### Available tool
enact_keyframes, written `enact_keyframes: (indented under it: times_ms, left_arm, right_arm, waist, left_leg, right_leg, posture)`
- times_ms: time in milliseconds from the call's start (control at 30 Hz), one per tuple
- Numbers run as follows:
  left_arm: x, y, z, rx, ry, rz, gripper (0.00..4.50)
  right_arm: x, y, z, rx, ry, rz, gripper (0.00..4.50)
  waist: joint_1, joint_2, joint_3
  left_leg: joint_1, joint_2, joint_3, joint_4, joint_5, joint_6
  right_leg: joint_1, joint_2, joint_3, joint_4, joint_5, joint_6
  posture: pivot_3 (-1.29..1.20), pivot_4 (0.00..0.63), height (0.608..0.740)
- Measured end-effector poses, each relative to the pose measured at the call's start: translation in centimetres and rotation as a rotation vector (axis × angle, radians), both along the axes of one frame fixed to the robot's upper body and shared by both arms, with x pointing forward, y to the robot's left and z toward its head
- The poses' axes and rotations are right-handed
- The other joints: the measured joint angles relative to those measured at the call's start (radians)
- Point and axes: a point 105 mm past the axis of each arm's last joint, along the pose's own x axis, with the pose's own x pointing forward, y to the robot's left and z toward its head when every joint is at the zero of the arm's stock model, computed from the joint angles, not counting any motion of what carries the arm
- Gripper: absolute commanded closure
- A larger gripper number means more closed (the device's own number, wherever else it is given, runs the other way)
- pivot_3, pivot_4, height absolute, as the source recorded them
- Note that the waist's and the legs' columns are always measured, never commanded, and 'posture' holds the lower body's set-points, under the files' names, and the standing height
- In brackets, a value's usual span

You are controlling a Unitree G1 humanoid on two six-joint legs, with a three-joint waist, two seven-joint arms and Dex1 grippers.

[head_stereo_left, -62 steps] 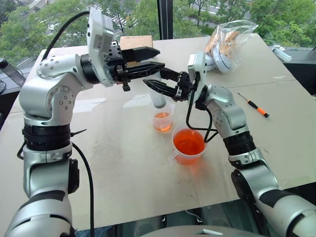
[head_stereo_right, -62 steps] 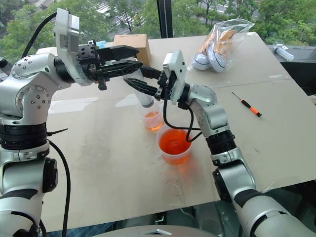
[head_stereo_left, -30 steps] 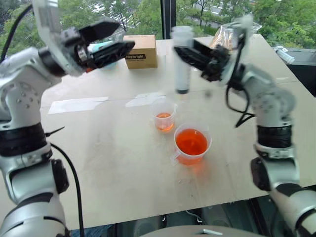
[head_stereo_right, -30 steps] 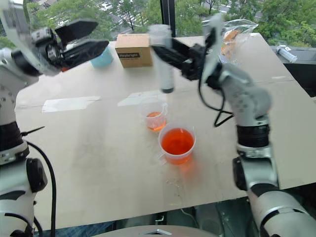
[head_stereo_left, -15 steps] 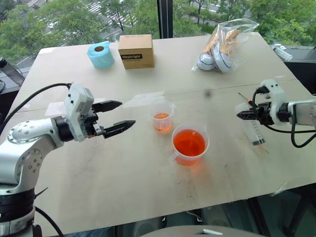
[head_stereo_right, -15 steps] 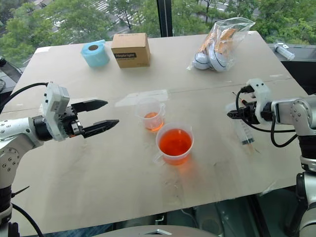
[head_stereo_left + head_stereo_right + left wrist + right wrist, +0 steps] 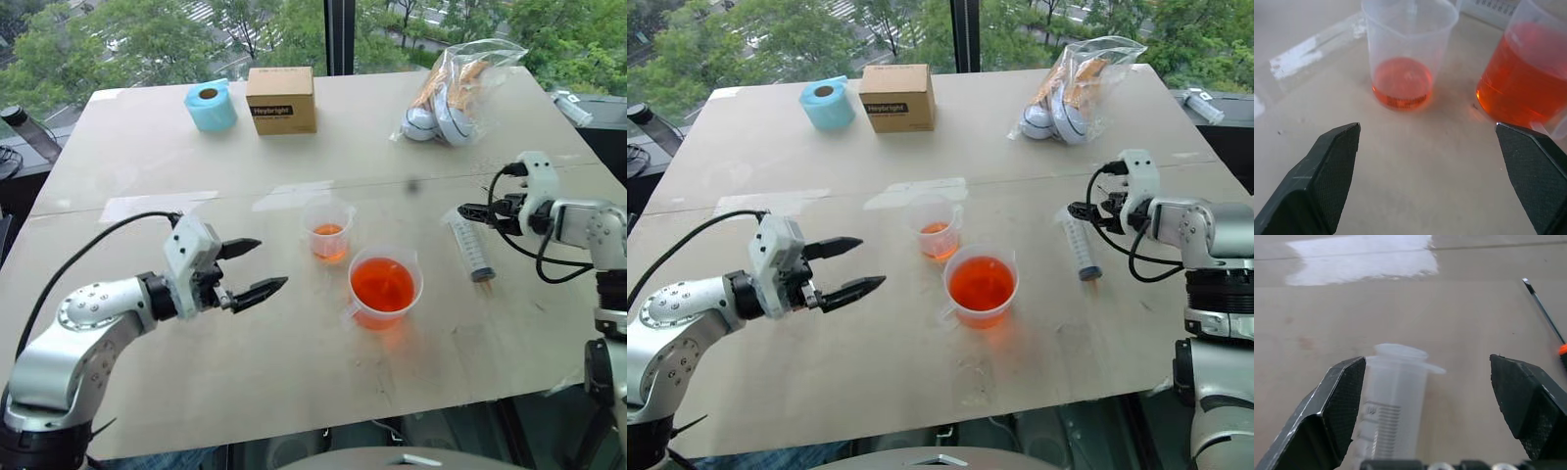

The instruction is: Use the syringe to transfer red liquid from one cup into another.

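The clear syringe (image 7: 468, 247) lies flat on the table, right of both cups. My right gripper (image 7: 472, 212) hovers open just above its plunger end, and its fingers (image 7: 1342, 396) stand wide on either side without touching the barrel (image 7: 1391, 401). The wider cup (image 7: 384, 287) with a handle holds plenty of red liquid (image 7: 382, 284). Behind it, the smaller cup (image 7: 328, 230) has a shallow layer of red liquid (image 7: 1403, 81). My left gripper (image 7: 270, 262) is open and empty, low over the table to the left of the cups and pointing at them.
A thin orange-handled screwdriver (image 7: 1547, 318) lies on the table beside the right gripper. At the far edge stand a blue roll (image 7: 211, 105), a cardboard box (image 7: 281, 99) and a plastic bag (image 7: 458, 83). Pale tape (image 7: 147, 206) marks the tabletop.
My right gripper has opened and let go of the syringe, which now lies flat on the table. My left arm has sunk lower and drawn back, still open.
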Motion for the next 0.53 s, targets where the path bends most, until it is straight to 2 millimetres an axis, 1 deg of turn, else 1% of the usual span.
enact_keyframes:
  times_ms: [33, 133, 167, 200, 233, 300, 333, 400, 467, 533]
  left_arm:
    - [-1.0, 0.1, -1.3, -0.028, 0.047, 0.027, 0.0]
    - [-1.7, 0.5, -2.5, -0.036, 0.076, 0.06, 0.0]
    - [-2.3, 0.9, -3.1, -0.014, 0.074, 0.077, 0.0]
    - [-2.7, 1.4, -3.6, 0.003, 0.083, 0.097, 0.0]
    - [-3.0, 2.0, -4.3, 0.019, 0.097, 0.118, 0.0]
    - [-3.3, 3.1, -5.1, 0.013, 0.099, 0.169, 0.0]
    - [-3.5, 3.9, -5.8, 0.024, 0.103, 0.199, 0.0]
    - [-3.7, 4.8, -6.6, 0.038, 0.107, 0.229, 0.0]
    - [-3.7, 5.1, -6.9, 0.046, 0.097, 0.235, 0.0]
    - [-3.7, 5.3, -7.1, 0.049, 0.088, 0.235, 0.0]
  right_arm:
    - [-1.6, -0.6, 0.5, 0.007, -0.042, 0.06, 0.16]
    - [-3.6, -1.0, 1.2, 0.029, -0.093, 0.148, 0.16]
    - [-5.2, -1.3, 1.2, 0.05, -0.127, 0.197, 0.16]
    - [-6.0, -1.7, 0.8, 0.065, -0.129, 0.215, 0.16]
    - [-7.1, -2.6, 0.1, 0.061, -0.144, 0.226, 0.16]
    - [-8.6, -4.5, -1.7, 0.044, -0.17, 0.229, 0.16]
    - [-9.6, -6.1, -3.1, 0.015, -0.179, 0.224, 0.16]
    - [-10.6, -7.7, -5.0, 0.019, -0.179, 0.199, 0.16]
    - [-11.1, -7.9, -5.6, 0.034, -0.23, 0.231, 0.16]
    - [-11.8, -7.9, -6.0, 0.058, -0.303, 0.286, 0.16]
  waist:
    - [0.003, 0.0, 0.0]
    - [0.003, 0.0, 0.0]
    - [0.005, -0.001, -0.001]
    - [0.005, -0.001, -0.001]
    - [0.004, 0.0, -0.001]
    - [0.007, 0.0, -0.002]
    - [0.009, 0.0, -0.002]
    - [0.005, 0.001, -0.003]
    - [-0.004, 0.004, -0.004]
    - [-0.008, 0.005, -0.005]
  left_leg:
    - [-0.001, 0.0, -0.001, 0.0, 0.0, 0.001]
    - [0.001, 0.001, -0.001, 0.0, 0.0, 0.001]
    - [0.003, 0.001, -0.003, 0.0, -0.003, 0.005]
    - [0.006, 0.001, -0.003, 0.001, -0.003, 0.005]
    - [0.009, 0.001, -0.003, 0.0, -0.003, 0.006]
    - [0.018, 0.001, -0.004, 0.0, -0.004, 0.007]
    - [0.021, 0.001, -0.004, 0.0, -0.005, 0.007]
    - [0.022, 0.001, -0.003, 0.001, -0.005, 0.008]
    - [0.023, 0.001, -0.003, 0.001, -0.005, 0.008]
    - [0.025, 0.001, -0.003, 0.0, -0.005, 0.007]
  right_leg:
    - [0.0, 0.0, -0.001, -0.001, 0.0, 0.0]
    - [0.002, 0.0, -0.001, 0.0, 0.0, 0.0]
    - [0.004, 0.0, -0.002, -0.001, 0.0, 0.0]
    - [0.008, 0.0, -0.003, -0.001, 0.0, 0.0]
    - [0.011, 0.0, -0.003, -0.001, 0.0, 0.0]
    - [0.021, 0.0, -0.004, -0.003, 0.0, -0.001]
    - [0.024, -0.001, -0.004, -0.004, -0.001, -0.001]
    - [0.024, -0.001, -0.003, -0.004, 0.0, -0.001]
    - [0.024, -0.001, -0.002, -0.003, 0.0, -0.002]
    - [0.025, -0.001, -0.002, -0.002, 0.0, -0.002]
  posture:
    - [0.0, 0.15, 0.74]
    - [0.0, 0.15, 0.74]
    - [0.0, 0.15, 0.74]
    - [0.0, 0.15, 0.74]
    - [0.0, 0.15, 0.74]
    - [0.0, 0.15, 0.74]
    - [0.0, 0.15, 0.74]
    - [0.0, 0.15, 0.74]
    - [0.0, 0.15, 0.74]
    - [0.0, 0.15, 0.74]
